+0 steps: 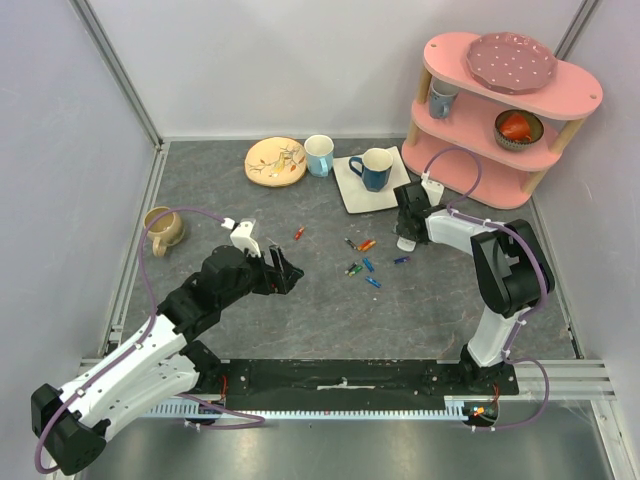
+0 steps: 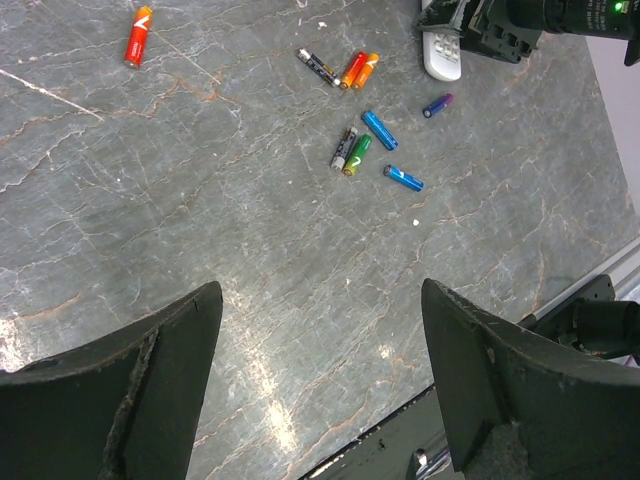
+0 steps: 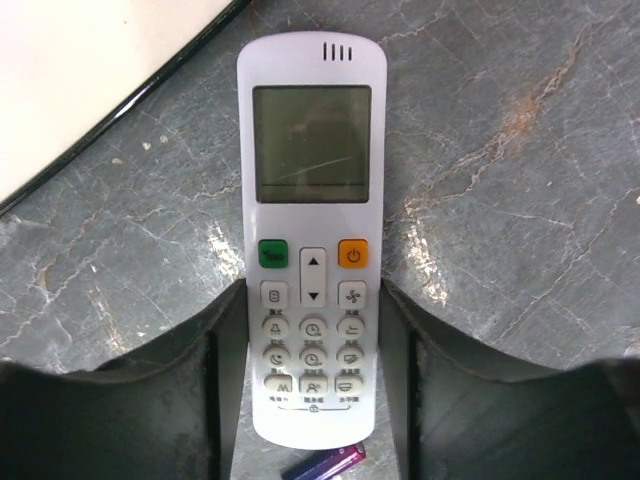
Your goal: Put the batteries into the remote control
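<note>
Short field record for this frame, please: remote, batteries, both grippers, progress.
remote control: flat on the table, screen and buttons up
batteries: loose on the table, mostly clustered; red-orange battery apart; purple battery at the remote's lower end
right gripper: fingers either side of the remote's button half, contact unclear
left gripper: open, empty, over bare table
progress: no battery held

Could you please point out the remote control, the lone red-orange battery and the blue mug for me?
remote control [image 3: 313,262]: right wrist view, on its up-arrow button.
lone red-orange battery [image 2: 138,36]: left wrist view, mid-body.
blue mug [image 1: 376,169]: top external view, on its body.
</note>
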### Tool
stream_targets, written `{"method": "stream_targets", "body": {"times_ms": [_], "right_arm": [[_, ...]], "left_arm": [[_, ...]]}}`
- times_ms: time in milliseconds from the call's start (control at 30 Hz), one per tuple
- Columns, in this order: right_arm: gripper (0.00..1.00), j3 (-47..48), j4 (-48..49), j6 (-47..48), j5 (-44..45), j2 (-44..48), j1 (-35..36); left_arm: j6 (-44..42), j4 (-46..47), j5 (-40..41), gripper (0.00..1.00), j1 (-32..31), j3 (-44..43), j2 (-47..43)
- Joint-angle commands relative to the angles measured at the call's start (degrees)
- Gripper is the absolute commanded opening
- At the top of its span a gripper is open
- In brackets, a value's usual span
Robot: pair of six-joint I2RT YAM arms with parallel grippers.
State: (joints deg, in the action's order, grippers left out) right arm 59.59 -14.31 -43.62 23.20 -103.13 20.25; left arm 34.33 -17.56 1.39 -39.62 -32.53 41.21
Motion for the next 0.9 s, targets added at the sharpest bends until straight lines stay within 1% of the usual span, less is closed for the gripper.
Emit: {"method": "stream_targets", "body": {"times_ms": [0,33,67,100,167,300,333,367,400,467,500,533,633,700,867], "right_arm": [[0.51,-0.6,1.4,0.7,0.5,0.6,-0.1],[0.48,-0.8,1.5,1.5,0.5,1.3,-0.1],[0.41,-1.1,1.6,2.0,0.4,1.8,-0.2],[0.39,-1.8,1.6,2.5,0.6,2.6,-0.1],[0.36,-2.5,1.5,4.1,0.6,5.9,-0.1],[0.33,-3.8,-0.5,8.0,-0.1,14.3,1.3],[0.33,-3.6,-1.4,8.9,-0.1,17.3,3.0],[0.33,-3.3,-2.3,10.6,0.1,18.7,4.3],[0.33,-2.7,-4.2,11.2,0.4,19.8,7.6],[0.33,-2.1,-5.6,12.5,0.5,22.1,11.5],[0.33,-1.2,-7.3,12.6,1.7,22.4,15.7],[0.33,-0.7,-8.0,12.5,2.3,22.3,17.6],[0.33,0.3,-8.6,10.0,2.9,20.6,24.5],[0.33,1.2,-8.4,7.8,3.7,17.7,28.9],[0.33,4.5,-6.2,4.2,4.1,10.2,35.5]], "left_arm": [[1.6,0.8,0.5,0.86,0.0,0.1,-0.1],[1.7,0.8,0.5,0.86,0.0,0.2,-0.2],[1.7,0.7,0.5,0.86,-0.1,0.0,-0.3],[1.8,0.6,0.6,0.86,0.0,-0.1,-0.3],[1.9,0.3,0.9,0.86,0.0,-0.2,-0.4],[1.6,-0.4,2.3,0.85,0.0,-1.1,-0.8],[1.4,-0.7,3.1,0.85,0.0,-1.4,-0.8],[1.3,-1.0,3.7,0.85,0.0,-1.7,-0.9],[1.0,-1.2,4.3,0.85,0.0,-2.1,-1.0],[0.8,-2.2,7.2,0.85,0.0,-2.7,-1.2],[1.3,-2.6,8.5,0.84,0.0,-2.8,-1.4],[1.8,-3.8,11.9,0.84,0.0,-2.8,-1.6],[5.3,-5.7,18.4,0.86,0.0,-2.3,-3.2],[7.2,-5.8,19.9,0.86,0.0,-0.9,-4.9],[13.1,-5.1,21.2,0.84,0.0,3.4,-11.8]]}}
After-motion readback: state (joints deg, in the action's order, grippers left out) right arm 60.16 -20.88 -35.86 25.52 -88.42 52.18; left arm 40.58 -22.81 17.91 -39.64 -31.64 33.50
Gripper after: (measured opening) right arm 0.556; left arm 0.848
